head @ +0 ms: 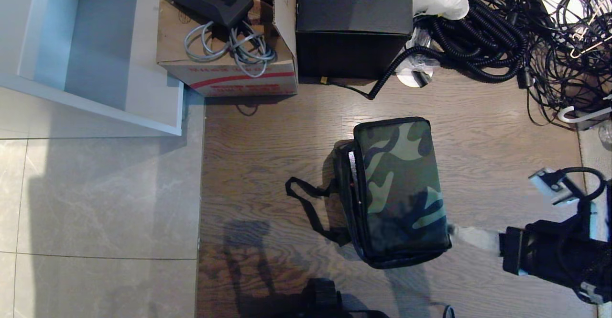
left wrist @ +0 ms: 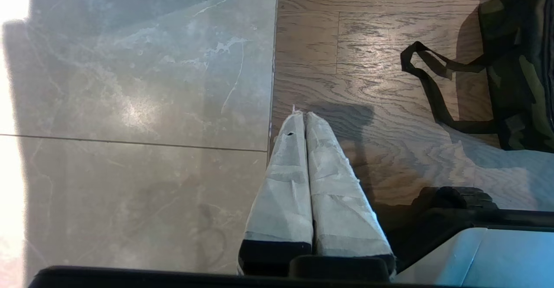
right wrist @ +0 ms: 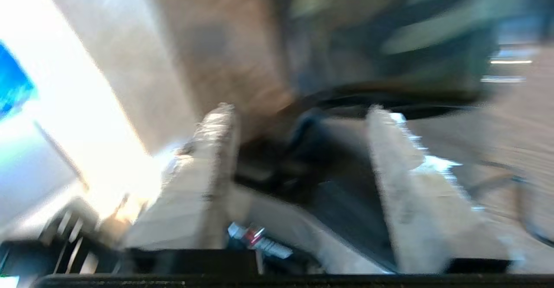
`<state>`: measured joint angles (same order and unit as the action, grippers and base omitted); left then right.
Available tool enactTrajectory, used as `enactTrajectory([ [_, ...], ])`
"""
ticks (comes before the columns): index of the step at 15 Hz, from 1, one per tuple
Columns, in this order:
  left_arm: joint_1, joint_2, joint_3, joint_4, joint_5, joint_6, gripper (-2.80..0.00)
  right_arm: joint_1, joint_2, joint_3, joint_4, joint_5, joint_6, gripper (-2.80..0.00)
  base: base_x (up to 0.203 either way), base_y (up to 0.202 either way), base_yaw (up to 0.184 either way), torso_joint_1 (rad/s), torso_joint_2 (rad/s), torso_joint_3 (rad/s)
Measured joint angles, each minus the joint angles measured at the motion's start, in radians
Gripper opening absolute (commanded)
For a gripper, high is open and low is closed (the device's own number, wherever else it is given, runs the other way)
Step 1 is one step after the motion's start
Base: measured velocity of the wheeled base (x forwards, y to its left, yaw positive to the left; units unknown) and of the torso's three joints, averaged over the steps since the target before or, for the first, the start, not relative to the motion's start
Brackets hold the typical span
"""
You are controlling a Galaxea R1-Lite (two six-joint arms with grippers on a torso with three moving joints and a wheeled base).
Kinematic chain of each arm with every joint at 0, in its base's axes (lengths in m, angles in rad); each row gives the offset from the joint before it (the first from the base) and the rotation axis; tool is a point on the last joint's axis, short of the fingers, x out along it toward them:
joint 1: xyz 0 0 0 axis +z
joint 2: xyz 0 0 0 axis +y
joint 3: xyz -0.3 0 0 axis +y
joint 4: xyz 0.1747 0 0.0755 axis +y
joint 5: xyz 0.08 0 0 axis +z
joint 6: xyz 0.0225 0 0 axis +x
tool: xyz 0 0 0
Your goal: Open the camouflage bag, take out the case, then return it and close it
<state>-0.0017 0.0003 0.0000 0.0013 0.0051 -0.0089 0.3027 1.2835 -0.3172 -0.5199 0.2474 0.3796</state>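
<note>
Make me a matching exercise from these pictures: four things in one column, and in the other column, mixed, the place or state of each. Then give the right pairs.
Things:
1. camouflage bag
2. right gripper
3. left gripper
4. cardboard box

Place or state:
A. fingers pressed together, over the edge between tile and wood
B. lying on the wood floor, lid down
C. fingers apart, beside the bag's near right corner
D. holds grey cables and a black device

Pairs: 1-B, 2-C, 3-A, 4-D

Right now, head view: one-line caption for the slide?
Camouflage bag on wood floor, lid down; right gripper at its near corner, fingers apart.
</note>
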Motion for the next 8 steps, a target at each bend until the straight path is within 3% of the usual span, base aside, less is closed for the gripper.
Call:
enactTrajectory([
  [3,0.000,0.000,0.000,0.000,0.000,0.000,-2.80,-0.097,-0.158,0.003,0.171,-0.019,-0.047,-2.80,0.000,0.000,0.000,0.000,0.00,0.000],
  [8,0.000,0.000,0.000,0.000,0.000,0.000,-2.80,-0.156,-0.552,0.011,0.560,-0.138,-0.204,-2.80,0.000,0.000,0.000,0.000,0.00,0.000],
])
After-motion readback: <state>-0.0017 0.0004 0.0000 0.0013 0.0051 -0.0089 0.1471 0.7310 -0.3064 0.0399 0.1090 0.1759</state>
